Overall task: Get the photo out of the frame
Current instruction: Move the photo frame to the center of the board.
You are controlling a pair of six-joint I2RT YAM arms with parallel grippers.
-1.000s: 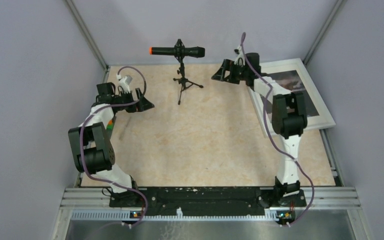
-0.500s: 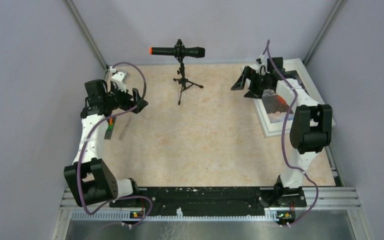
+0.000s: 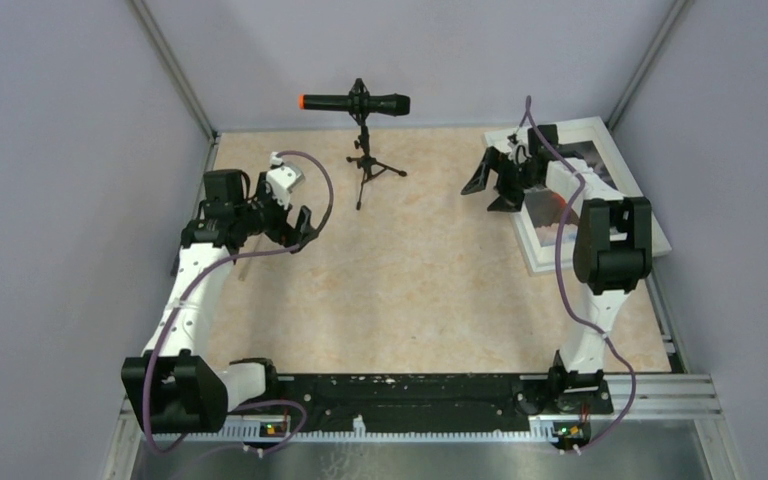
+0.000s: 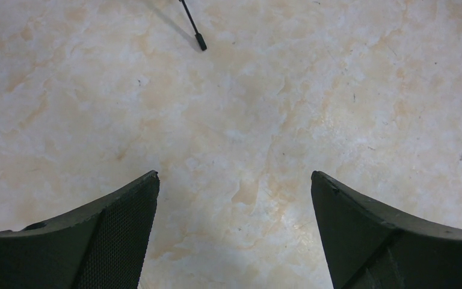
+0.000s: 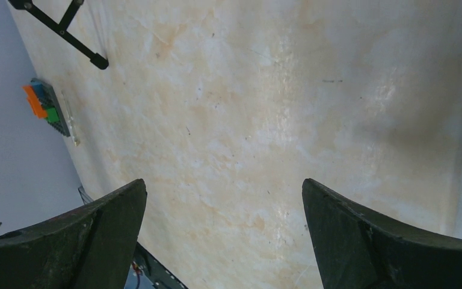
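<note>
**Overhead view.** The frame (image 3: 605,130) is lying in the far right corner of the table (image 3: 410,290), its white border facing up. The right arm is crossing over it and hiding part of it. The photo (image 3: 550,212) is sitting inside the frame, showing as a patch of dark rock and orange glow between the arm's links. The right gripper (image 3: 490,188) is hanging just beside the frame's left edge and pointing toward the middle of the table. Its 2 fingers are standing wide apart and gripping nothing. The left gripper (image 3: 295,226) is hovering over the left side of the table, well apart from the frame. It too is spread fully open and is holding nothing. A microphone (image 3: 355,103) on a small tripod (image 3: 365,168) is standing at the far edge, between the 2 grippers.

**Left wrist view.** The left gripper (image 4: 234,177) is looking down on bare marbled table top. Only the tip of 1 tripod leg (image 4: 200,42) is showing, at the top.

**Right wrist view.** The right gripper (image 5: 224,183) is facing across the table with nothing between its fingers. A tripod leg (image 5: 66,30) is showing at the upper left. A small orange, blue and green block (image 5: 42,105) is lying by the wall.
</note>
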